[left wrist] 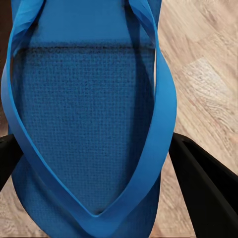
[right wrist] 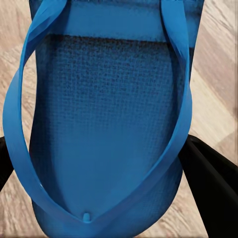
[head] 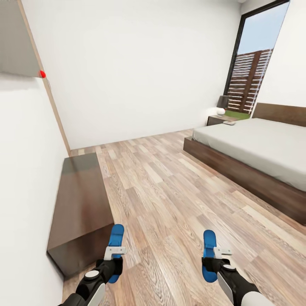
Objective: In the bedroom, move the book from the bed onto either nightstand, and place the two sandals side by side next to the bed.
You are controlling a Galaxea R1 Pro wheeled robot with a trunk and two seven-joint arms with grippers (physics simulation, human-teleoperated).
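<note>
Each gripper is clamped on one blue sandal above the plank floor (head: pixel 170 204): left gripper (head: pixel 114 260) on the left sandal (head: pixel 116 238), right gripper (head: pixel 211 260) on the right sandal (head: pixel 208 243). The bed (head: pixel 255 144) lies far right, a nightstand (head: pixel 216 120) beyond it.

Head view: bed (head: pixel 255 146) cut off at right edge; I cannot see its far side or foot. Nightstand (head: pixel 217 119) mostly hidden behind the mattress corner; a small pale item on it is too small to identify. Each pincer covers the middle of its sandal. Left sandal (left wrist: pixel 89 124) and right sandal (right wrist: pixel 109 119) run past the wrist frames' edges.
</note>
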